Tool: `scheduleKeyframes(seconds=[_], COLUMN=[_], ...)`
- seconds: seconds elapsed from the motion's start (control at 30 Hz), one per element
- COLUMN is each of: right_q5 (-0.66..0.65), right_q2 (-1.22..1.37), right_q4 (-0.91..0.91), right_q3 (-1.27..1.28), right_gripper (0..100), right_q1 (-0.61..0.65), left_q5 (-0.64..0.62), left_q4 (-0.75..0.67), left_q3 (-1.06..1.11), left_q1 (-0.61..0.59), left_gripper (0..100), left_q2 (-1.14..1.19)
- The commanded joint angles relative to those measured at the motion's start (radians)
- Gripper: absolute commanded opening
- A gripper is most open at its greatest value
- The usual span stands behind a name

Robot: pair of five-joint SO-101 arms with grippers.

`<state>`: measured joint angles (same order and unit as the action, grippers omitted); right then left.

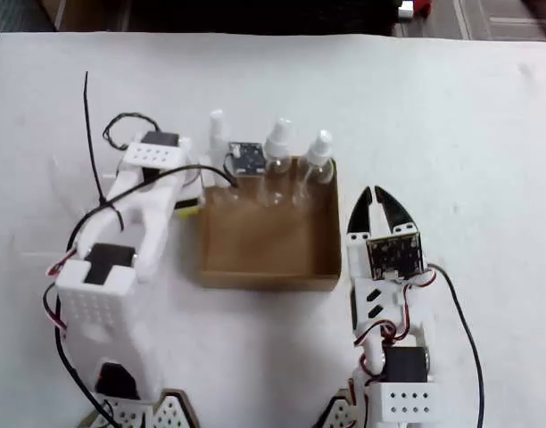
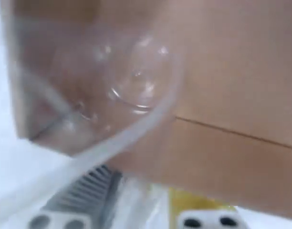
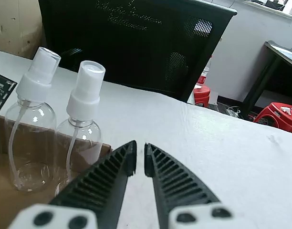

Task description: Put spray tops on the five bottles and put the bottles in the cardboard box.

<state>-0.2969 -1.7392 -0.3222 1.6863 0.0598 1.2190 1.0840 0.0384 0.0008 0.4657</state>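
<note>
Step in hand, as I judge it: boxing a capped bottle. The left end effector (image 1: pixel 204 183) is at the far-left corner of the cardboard box (image 1: pixel 264 245), by the corner bottle (image 1: pixel 218 134). Whether it grips, I cannot tell.

The middle bottle (image 1: pixel 277 160) and right bottle (image 1: pixel 319 165) stand capped against the box's far wall.

The right end effector (image 1: pixel 377 205) is beside the box, toward the right edge of the worktop (image 1: pixel 451 116), fingers all but together and empty.

Next move calls for seating the corner bottle upright, clear of its neighbours.

The left wrist view gives that bottle's clear base (image 2: pixel 131 90) against cardboard; the high view gives its white top.

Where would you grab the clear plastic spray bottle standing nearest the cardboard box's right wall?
The clear plastic spray bottle stands upright against the far wall of the brown cardboard box, another bottle close on its left. Probably grip the shoulder under its white spray top, coming from the near side.
</note>
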Motion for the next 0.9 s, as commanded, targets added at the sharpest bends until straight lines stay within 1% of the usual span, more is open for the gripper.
scheduleKeyframes(seconds=[0.0,0.13,0.37,0.5,0.57,0.67,0.7,0.87], right_q5=[-0.002,-0.002,-0.002,-0.002,-0.002,-0.002,-0.002,-0.002], right_q2=[-0.001,-0.001,-0.001,-0.001,-0.001,-0.001,-0.001,-0.001], right_q4=[0.010,0.010,0.010,0.010,0.010,0.010,0.010,0.010], right_q3=[0.008,0.008,0.008,0.008,0.008,0.008,0.008,0.008], right_gripper=[1.8,1.8,1.8,1.8,1.8,1.8,1.8,1.8], right_q1=[0.002,0.002,0.002,0.002,0.002,0.002,0.002,0.002], left_q5=[0.008,0.008,0.006,0.006,-0.015,-0.117,-0.130,-0.133], left_q4=[0.035,0.199,0.522,0.678,0.703,0.701,0.701,0.703], left_q3=[-0.066,-0.190,-0.505,-0.669,-0.727,-0.792,-0.804,-0.770], left_q1=[0.001,0.008,-0.013,-0.024,-0.028,-0.039,-0.039,-0.025], left_gripper=[3,2,2,2,2,2,2,2], left_q2=[-0.010,-0.010,-0.010,-0.010,-0.010,-0.012,-0.019,-0.137])
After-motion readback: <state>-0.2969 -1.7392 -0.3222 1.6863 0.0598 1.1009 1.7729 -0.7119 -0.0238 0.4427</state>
